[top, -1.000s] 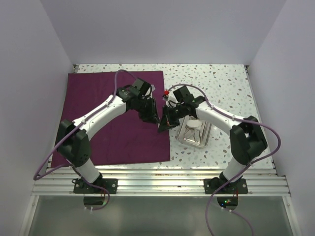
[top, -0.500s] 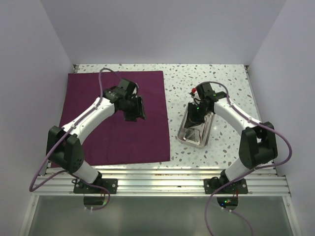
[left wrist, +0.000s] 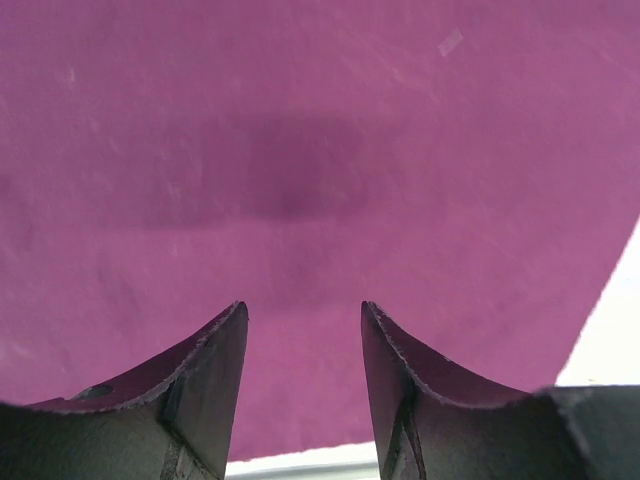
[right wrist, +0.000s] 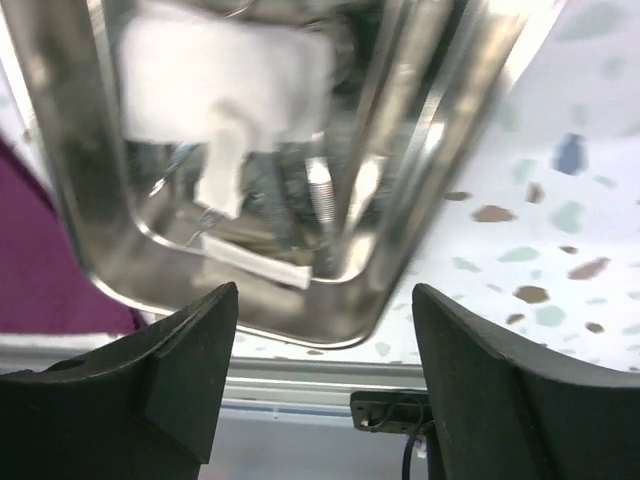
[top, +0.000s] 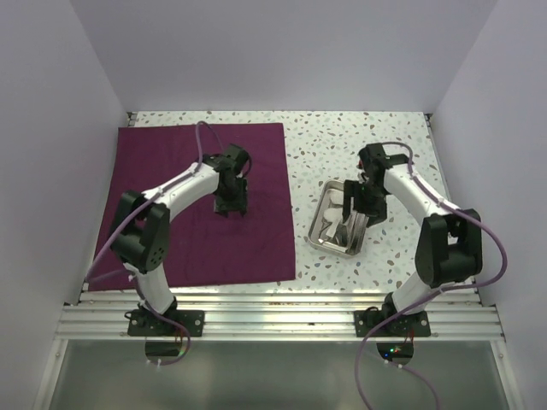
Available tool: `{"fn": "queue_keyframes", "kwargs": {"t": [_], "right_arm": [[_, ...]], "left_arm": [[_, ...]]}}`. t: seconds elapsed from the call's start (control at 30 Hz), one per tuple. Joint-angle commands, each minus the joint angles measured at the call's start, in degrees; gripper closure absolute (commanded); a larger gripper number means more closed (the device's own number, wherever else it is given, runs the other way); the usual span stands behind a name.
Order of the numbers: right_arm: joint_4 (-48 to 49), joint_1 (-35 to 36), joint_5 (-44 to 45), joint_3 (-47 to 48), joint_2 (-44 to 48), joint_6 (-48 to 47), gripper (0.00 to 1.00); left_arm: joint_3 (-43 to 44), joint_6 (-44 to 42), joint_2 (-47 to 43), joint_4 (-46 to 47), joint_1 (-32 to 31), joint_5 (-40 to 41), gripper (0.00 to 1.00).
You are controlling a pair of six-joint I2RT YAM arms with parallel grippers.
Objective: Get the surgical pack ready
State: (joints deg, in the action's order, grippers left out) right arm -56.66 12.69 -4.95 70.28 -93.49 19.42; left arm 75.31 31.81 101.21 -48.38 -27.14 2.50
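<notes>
Maroon cloth: flat and unfolded on the table's left half.
Steel tray: at 3 o'clock of the cloth, just beside its edge; white gauze inside.
Left gripper: jaws apart, empty, above the cloth.
Right gripper: jaws wide, empty, over the tray.
Risk: gripping one thin rim could tilt the tray and spill the gauze; dragging it could rumple the cloth.
</notes>
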Motion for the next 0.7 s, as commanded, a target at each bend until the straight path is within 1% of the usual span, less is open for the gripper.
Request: {"fn": "queue_keyframes", "kwargs": {"t": [0.0, 0.03, 0.13, 0.23, 0.33, 0.37, 0.4, 0.47, 0.67], "right_arm": [[-2.93, -4.77, 6.35, 0.65, 3.23, -0.79, 0.27], [-2.84, -5.39, 6.62, 0.56, 3.06, -1.05, 0.29], [-1.88, -6.53, 7.06, 0.56, 1.39, -1.05, 0.31], [1.98, -6.62, 5.13, -0.67, -0.63, -0.70, 0.34], [3.57, -6.71, 3.91, -1.37, -3.44, -0.17, 0.37], [4.88, -6.62, 3.63, -1.90, -3.97, 0.09, 0.38], [5.42, -6.71, 3.20, -2.08, -4.50, 0.44, 0.40], [6.04, -6.80, 2.84, -1.99, -6.17, 1.14, 0.43], [7.53, -7.24, 1.79, -3.04, -7.93, 2.46, 0.68]], "left_arm": [[4.31, -2.02, 4.07, 0.83, -0.11, 3.30, 0.47], [4.67, -2.02, 4.61, 1.70, -0.11, 3.04, 0.47], [5.11, -2.72, 7.24, 3.29, -0.20, 1.37, 0.50], [6.43, -3.42, 10.40, 4.26, -0.29, -0.39, 0.52], [6.78, -4.13, 12.69, 6.01, -0.46, -2.24, 0.53], [6.96, -4.21, 13.39, 6.37, -0.55, -4.07, 0.54], [7.31, -4.48, 14.71, 6.72, -0.90, -4.69, 0.56], [8.18, -4.65, 16.21, 7.16, -1.51, -6.10, 0.57], [11.70, -4.74, 20.17, 7.07, -3.62, -7.42, 0.58]]}}
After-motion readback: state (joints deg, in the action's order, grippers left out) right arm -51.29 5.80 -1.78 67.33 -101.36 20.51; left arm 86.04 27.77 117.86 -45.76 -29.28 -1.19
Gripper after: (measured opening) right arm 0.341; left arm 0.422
